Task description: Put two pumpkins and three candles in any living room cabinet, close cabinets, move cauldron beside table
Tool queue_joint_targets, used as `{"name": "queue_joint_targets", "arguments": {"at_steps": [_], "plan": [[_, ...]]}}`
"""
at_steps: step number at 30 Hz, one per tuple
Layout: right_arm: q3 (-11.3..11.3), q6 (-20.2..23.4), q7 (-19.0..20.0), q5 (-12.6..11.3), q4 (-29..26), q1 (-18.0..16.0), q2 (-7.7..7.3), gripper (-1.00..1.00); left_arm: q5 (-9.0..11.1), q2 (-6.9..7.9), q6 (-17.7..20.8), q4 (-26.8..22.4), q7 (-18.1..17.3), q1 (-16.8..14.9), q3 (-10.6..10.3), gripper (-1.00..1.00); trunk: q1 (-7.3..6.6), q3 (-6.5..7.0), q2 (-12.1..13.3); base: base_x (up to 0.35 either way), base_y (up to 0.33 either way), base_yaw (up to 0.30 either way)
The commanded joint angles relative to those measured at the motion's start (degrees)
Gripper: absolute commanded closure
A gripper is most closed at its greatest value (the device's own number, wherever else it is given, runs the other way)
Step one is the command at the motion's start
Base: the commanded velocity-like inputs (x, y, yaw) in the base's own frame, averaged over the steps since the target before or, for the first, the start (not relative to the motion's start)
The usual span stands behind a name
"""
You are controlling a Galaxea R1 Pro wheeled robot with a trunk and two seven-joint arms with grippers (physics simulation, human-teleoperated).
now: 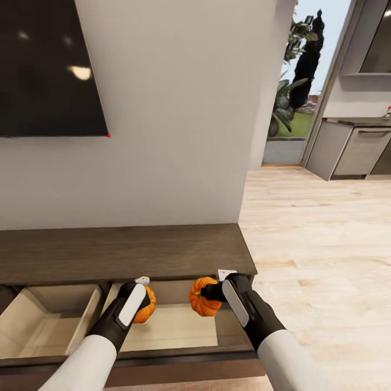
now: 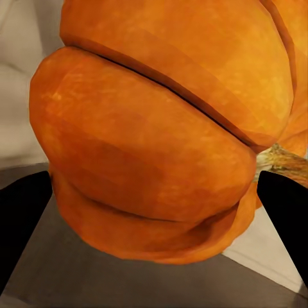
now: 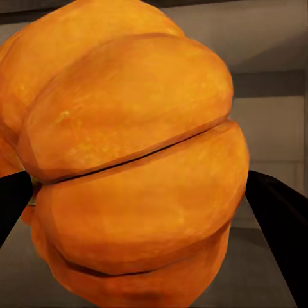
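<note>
I hold both pumpkins over the open drawer (image 1: 174,326) of the cabinet (image 1: 125,252), lower centre of frame. Left gripper (image 1: 142,296) clamps one pumpkin (image 1: 147,307); right gripper (image 1: 217,290) clamps the other pumpkin (image 1: 202,297), positioned for release inside.

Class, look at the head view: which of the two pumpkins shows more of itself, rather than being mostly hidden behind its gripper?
The pumpkin in the right gripper; the left gripper covers most of the other pumpkin.

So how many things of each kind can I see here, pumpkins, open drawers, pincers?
Pumpkins: 2 (left pumpkin, right pumpkin)
Open drawers: 2 (left drawer, right drawer)
Pincers: 2 (left pincer, right pincer)
Total: 6
</note>
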Motion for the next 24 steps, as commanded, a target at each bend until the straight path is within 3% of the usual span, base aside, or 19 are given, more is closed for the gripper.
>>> {"name": "queue_joint_targets", "arguments": {"at_steps": [1,7,14,24], "plan": [[0.08,0.08,-0.55,-0.62,0.02,-0.06,0.00,1.00,0.46,0.04,-0.39,-0.02,0.53,-0.04,-0.20,1.00,0.22,-0.24,-0.44,0.000,0.000,0.000],[0.12,-1.11,-0.48,-0.57,0.40,-0.08,0.00,1.00,0.50,-0.25,-1.18,0.08,0.57,-0.05,-0.51,1.00,1.53,-1.31,-2.85,0.000,0.000,0.000],[0.16,-3.55,-0.48,-0.52,2.39,-0.16,0.00,1.00,0.46,-2.66,-1.20,0.00,0.66,-0.06,-0.65,1.00,3.07,-2.57,-5.66,0.000,0.000,0.000],[0.32,-6.60,-0.48,-0.52,2.98,-0.17,0.00,1.00,0.43,-3.01,-1.34,-0.15,0.67,-0.03,-0.75,1.00,5.27,-4.36,-9.67,0.000,0.000,0.000]]}}
